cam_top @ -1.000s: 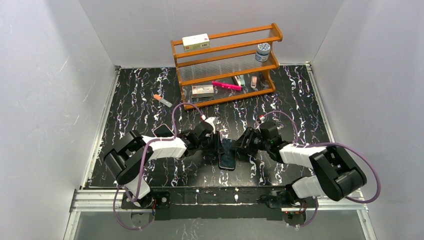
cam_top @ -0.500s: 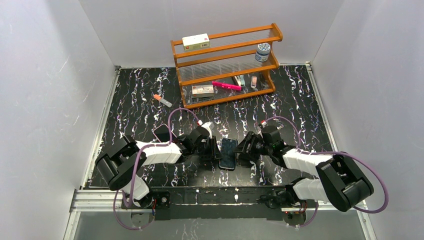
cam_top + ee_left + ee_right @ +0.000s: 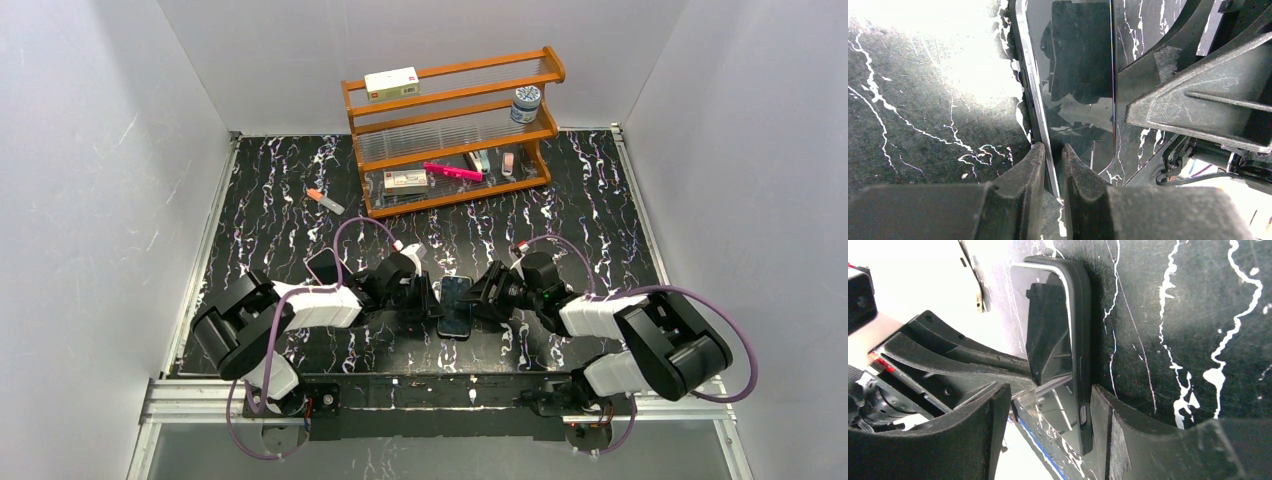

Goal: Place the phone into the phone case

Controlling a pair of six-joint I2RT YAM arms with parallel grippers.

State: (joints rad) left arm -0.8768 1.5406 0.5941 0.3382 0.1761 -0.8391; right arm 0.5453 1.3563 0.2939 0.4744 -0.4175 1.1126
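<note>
The phone (image 3: pixel 455 305) lies screen up on the black marbled table between both grippers. In the right wrist view its glossy screen (image 3: pixel 1045 325) sits in the matte black phone case (image 3: pixel 1084 320), whose wall wraps the phone's right edge. In the left wrist view the phone (image 3: pixel 1078 60) shows its pale metallic rim along the left edge. My left gripper (image 3: pixel 432 300) is shut on that rim (image 3: pixel 1050 160). My right gripper (image 3: pixel 482 297) is open (image 3: pixel 1048 390) and straddles phone and case, with one finger (image 3: pixel 1108 430) against the case's side. The case's camera holes are hidden.
A small dark slab (image 3: pixel 322 265) lies beside the left arm. A wooden rack (image 3: pixel 450 130) with boxes, a jar and a pink pen stands at the back. A small orange-tipped tube (image 3: pixel 325 201) lies to the rack's left. Grey walls enclose the table.
The left gripper has closed further, the right gripper has opened wider, and both arms have shifted slightly. The phone has stayed in nearly the same place.
</note>
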